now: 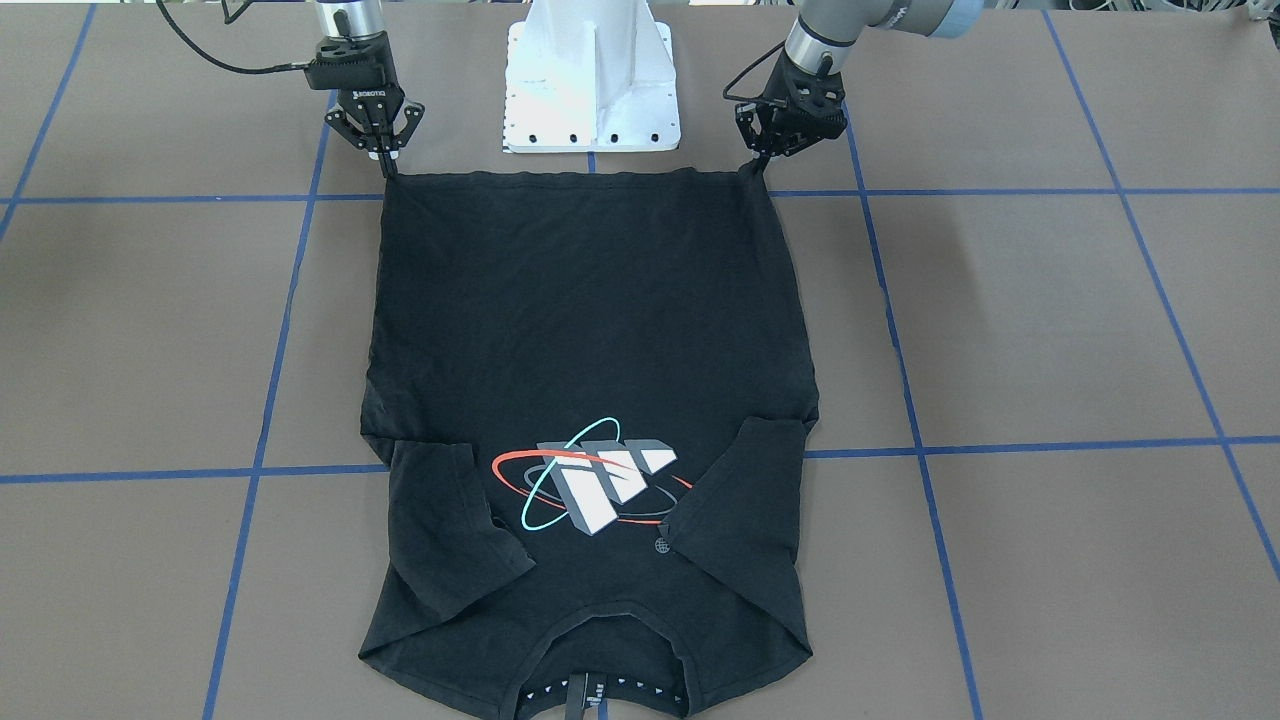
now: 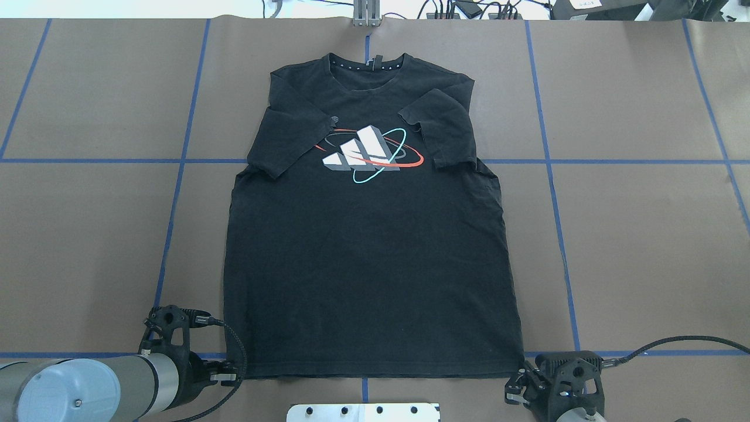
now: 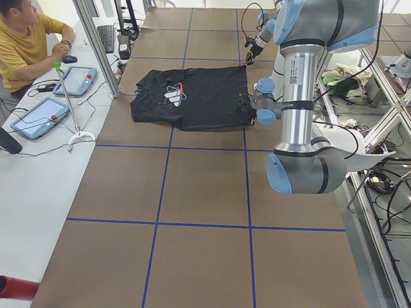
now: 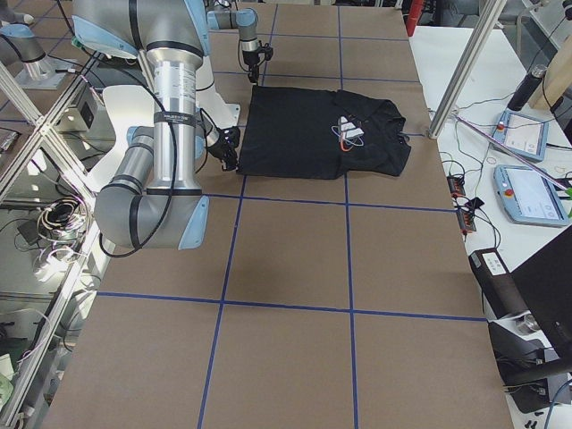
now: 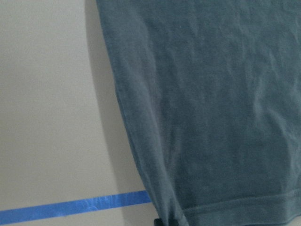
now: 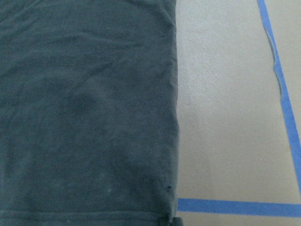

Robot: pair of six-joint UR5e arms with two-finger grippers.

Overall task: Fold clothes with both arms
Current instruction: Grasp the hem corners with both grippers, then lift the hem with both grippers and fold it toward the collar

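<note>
The black T-shirt [image 1: 590,320] lies flat on the brown table with its logo [image 1: 600,480] facing up and both sleeves folded inward. Its collar points away from the robot and its hem lies near the base. My left gripper [image 1: 760,168] is shut on the hem corner on its side, which is drawn up into a small peak; it also shows in the overhead view [image 2: 231,375]. My right gripper [image 1: 385,162] is shut on the other hem corner and also shows in the overhead view [image 2: 518,378]. The wrist views show the shirt's side edges [image 5: 141,155] [image 6: 174,117] and the hem.
The white base pedestal [image 1: 592,90] stands just behind the hem, between the two grippers. Blue tape lines [image 1: 1000,445] cross the brown table. An operator [image 3: 26,45] sits at a side desk with tablets [image 3: 76,80] beyond the collar end.
</note>
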